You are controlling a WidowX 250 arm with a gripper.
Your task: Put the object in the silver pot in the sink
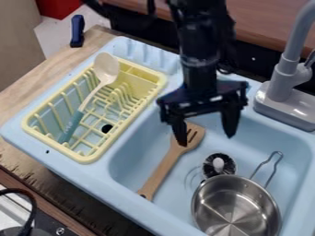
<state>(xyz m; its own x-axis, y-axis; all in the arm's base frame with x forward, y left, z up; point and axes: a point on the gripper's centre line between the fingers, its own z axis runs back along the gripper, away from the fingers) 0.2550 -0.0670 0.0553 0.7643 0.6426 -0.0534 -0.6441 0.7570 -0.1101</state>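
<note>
The black gripper (205,129) hangs over the upper part of the blue sink (132,154), open, its two fingers wide apart. Its left fingertip overlaps the slotted head of a wooden spatula (165,167) in this view; whether they touch I cannot tell. The spatula lies in the sink, handle toward the lower left. At the sink's lower right stands the silver pot (236,205), its wire handle pointing up and right; its inside shows bare metal. A dark round object with a pale knob (218,164) sits just above the pot's rim.
A yellow dish rack (91,156) left of the basin holds a cream spoon with a teal handle (106,69). The grey faucet (281,85) rises at the upper right. A dark blue object (77,31) stands at the wooden counter's back left.
</note>
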